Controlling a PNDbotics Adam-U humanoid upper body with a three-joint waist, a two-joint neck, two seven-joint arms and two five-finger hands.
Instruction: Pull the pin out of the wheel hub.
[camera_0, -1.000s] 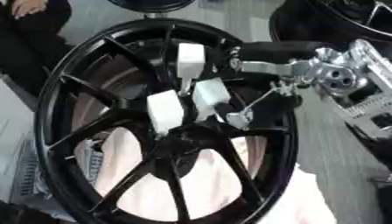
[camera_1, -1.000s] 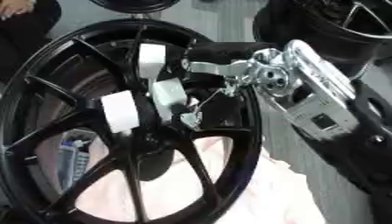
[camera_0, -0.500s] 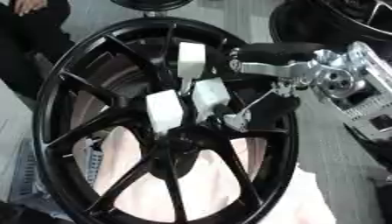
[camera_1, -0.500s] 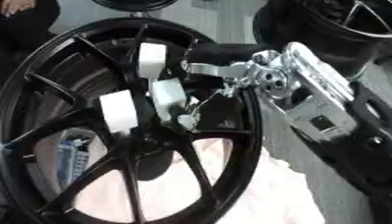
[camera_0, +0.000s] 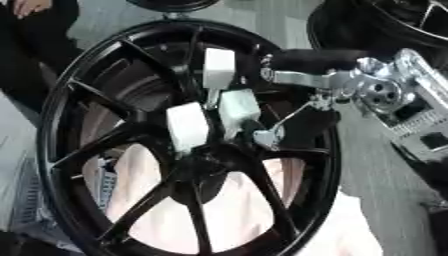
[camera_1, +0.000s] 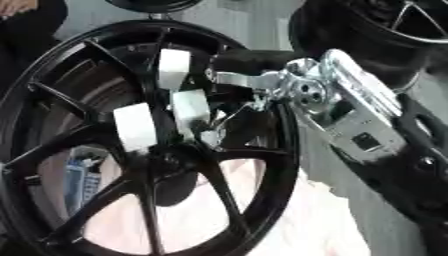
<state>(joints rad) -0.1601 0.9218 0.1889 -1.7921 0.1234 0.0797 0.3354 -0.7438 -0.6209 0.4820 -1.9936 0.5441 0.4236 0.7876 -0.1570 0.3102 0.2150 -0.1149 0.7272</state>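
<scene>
The wheel hub (camera_0: 131, 135) was glossy black. The blocks (camera_0: 188, 127) over its spokes were white. The right hand (camera_1: 302, 92) was silver metal with black parts. Pale pink cloth (camera_0: 227, 220) showed through the spokes, lower centre. The floor (camera_0: 376, 170) was grey.

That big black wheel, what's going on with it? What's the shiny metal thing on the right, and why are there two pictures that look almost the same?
The two pictures come from a robot's two camera eyes in its head, looking down, so they nearly match. The black wheel is a car wheel with spokes lying in front of the robot. The shiny metal part is the wrist of the robot's right arm, reaching in from the right. Its right hand has black and silver fingers beside the white blocks near the wheel's middle. The pin it should pull is too small to make out here. Its left hand isn't in the pictures. Pale cloth shows through the spokes.
</scene>
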